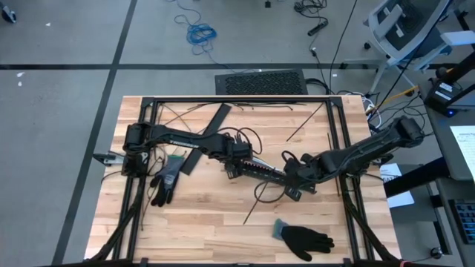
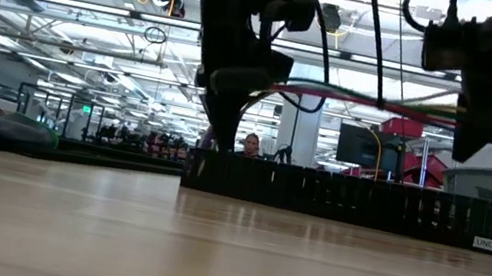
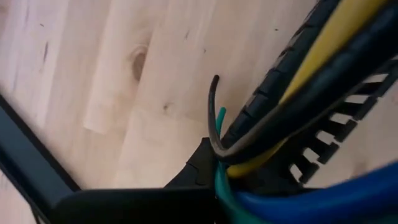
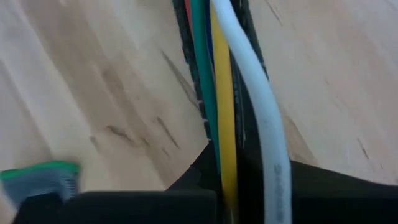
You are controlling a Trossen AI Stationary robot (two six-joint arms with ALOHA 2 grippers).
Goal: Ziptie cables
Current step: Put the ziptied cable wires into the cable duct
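The cables [image 2: 364, 104] hang stretched level between the two grippers, up off the table [image 1: 215, 208] near its middle, right above the black slotted strip [image 2: 367, 202]. Left gripper [image 1: 236, 165] is pinched tight on one end of the bundle, right gripper [image 1: 293, 178] clamped tight on the other. Up close from the left wrist, yellow, green, blue and a grey strand fan out of the closed fingers, with the strip's slots showing just beside them. From the right wrist, a fat white wire [image 4: 261, 118] runs alongside yellow, green and a sliver of red, all lying parallel over the strip.

Around them: one dark glove [image 1: 167, 180] lies under the left arm, another glove [image 1: 304, 239] sits near the table's front edge, well apart from the bundle. Thin black strands [image 1: 260, 196] cross the wood close to the grippers. A flat black bar [image 1: 209, 130] lies slantwise on the table under the left arm.
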